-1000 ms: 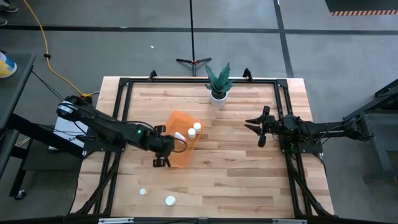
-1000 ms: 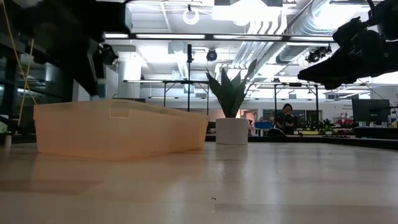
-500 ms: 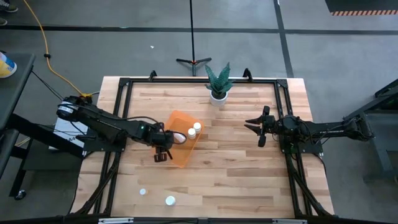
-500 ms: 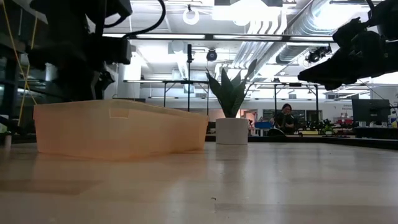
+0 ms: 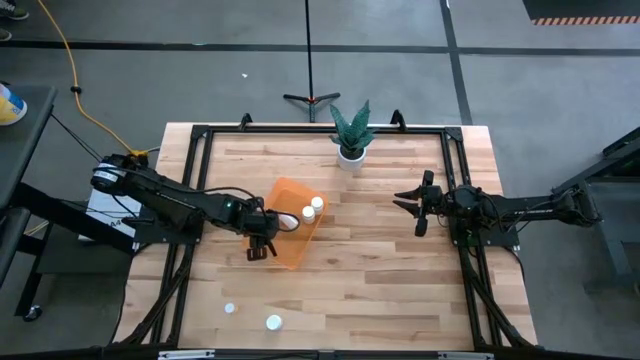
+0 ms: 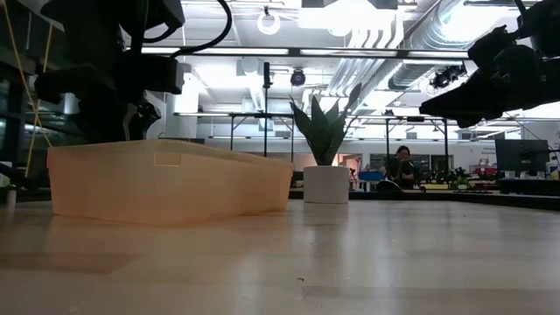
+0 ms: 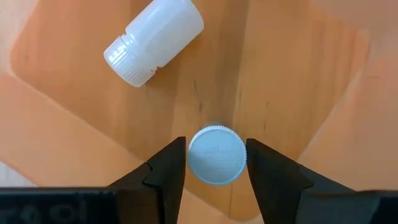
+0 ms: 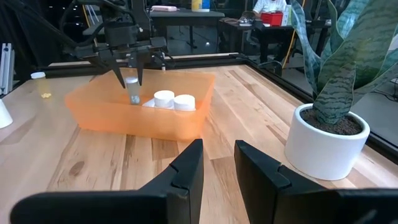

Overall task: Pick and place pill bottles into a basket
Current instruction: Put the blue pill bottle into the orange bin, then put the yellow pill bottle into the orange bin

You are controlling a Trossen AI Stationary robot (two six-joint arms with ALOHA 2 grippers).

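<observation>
My left gripper (image 7: 216, 163) has barely moved in the last half second; a second ago it hung over the basket's near-left edge, and now it hangs over the basket (image 5: 285, 245). My jaws are half open, with a pill bottle (image 7: 216, 154) standing, cap up, between my fingers (image 7: 166, 171). Just beyond lies another bottle (image 7: 154, 40) on its side on the basket floor. Two more (image 8: 175, 100) stand at the far end. My right gripper (image 5: 417, 207) waits at the right, mostly shut. Two bottles (image 5: 273, 322) sit near the table's front edge.
</observation>
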